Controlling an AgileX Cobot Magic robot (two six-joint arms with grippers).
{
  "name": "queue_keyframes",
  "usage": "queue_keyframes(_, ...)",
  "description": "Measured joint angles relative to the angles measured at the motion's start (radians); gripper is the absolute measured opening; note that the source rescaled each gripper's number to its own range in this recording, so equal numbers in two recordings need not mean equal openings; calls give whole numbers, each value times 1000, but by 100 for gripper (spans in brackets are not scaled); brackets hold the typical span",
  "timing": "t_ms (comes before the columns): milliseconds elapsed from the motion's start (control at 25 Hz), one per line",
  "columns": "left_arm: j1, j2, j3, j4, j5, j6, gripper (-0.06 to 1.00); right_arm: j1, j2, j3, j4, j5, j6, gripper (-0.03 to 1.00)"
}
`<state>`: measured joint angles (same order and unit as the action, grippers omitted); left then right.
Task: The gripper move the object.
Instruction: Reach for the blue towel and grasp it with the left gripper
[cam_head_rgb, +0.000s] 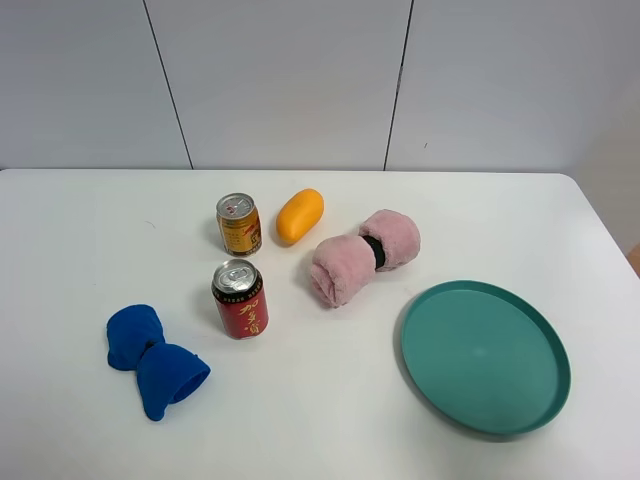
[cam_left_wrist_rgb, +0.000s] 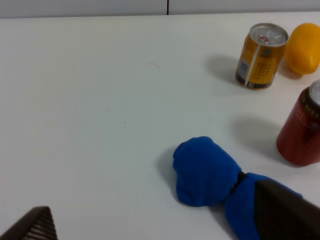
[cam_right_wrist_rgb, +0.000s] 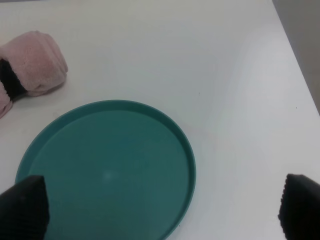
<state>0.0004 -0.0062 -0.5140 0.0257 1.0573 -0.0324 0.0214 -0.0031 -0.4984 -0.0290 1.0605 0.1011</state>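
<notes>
Seen from the high camera, the blue fabric roll (cam_head_rgb: 155, 358) lies on the white desk (cam_head_rgb: 80, 230) at about 8 o'clock, pinched at its middle and touching nothing. A red can (cam_head_rgb: 240, 298) stands upright at the roll's 2 o'clock, near but apart. A gold can (cam_head_rgb: 239, 223) stands at the red can's 12 o'clock, with an orange oval fruit (cam_head_rgb: 299, 215) just beside it at 3 o'clock. A pink plush roll (cam_head_rgb: 364, 256) with a black band lies at the red can's 2 o'clock. A teal plate (cam_head_rgb: 485, 357) sits at the desk's 4 o'clock.

In the left wrist view the left jaws stand wide and hold nothing. One dark finger (cam_left_wrist_rgb: 285, 212) covers part of the blue roll's nearer lobe; whether they touch cannot be told. Both cans and the fruit stand beyond the roll.

In the right wrist view the right jaws are also wide and empty, with only the left ribbed fingertip (cam_right_wrist_rgb: 22, 207) above the plate's near side. The pink roll lies beyond the rim.
</notes>
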Motion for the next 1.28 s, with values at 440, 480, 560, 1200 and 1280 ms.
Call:
queue_keyframes(440, 0, 0, 0, 0, 0, 0, 79, 0, 0, 0, 0, 0, 0, 100)
queue_keyframes(480, 0, 0, 0, 0, 0, 0, 79, 0, 0, 0, 0, 0, 0, 100)
queue_keyframes(560, 0, 0, 0, 1, 0, 0, 79, 0, 0, 0, 0, 0, 0, 100)
queue_keyframes(1200, 0, 1, 0, 0, -6, -29, 79, 0, 0, 0, 0, 0, 0, 100)
queue_keyframes(1280, 0, 30, -16, 0, -7, -96, 79, 0, 0, 0, 0, 0, 0, 100)
